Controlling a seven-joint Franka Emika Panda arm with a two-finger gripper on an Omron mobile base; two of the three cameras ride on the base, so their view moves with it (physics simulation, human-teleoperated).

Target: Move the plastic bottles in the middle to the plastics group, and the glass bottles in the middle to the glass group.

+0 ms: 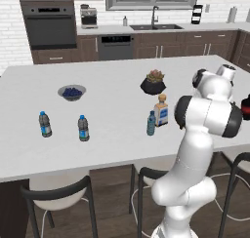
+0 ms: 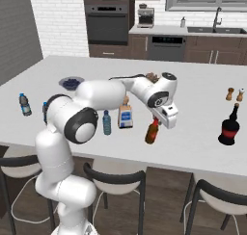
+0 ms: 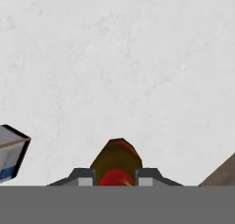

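The amber bottle (image 2: 152, 132) is pinched in the claw (image 2: 155, 121) at frame centre, unsorted like the squarish bottle (image 2: 126, 115) and light-blue bottle (image 2: 106, 123).

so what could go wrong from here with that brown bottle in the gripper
1. The gripper pinches the amber bottle only at its red-capped neck, and it hangs tilted, so it could slip or swing loose.
2. The bottle sits near the counter's front edge; a drop might roll off.
3. The dark glass bottle stands near the same edge, so a tilted set-down beside it may knock it over.
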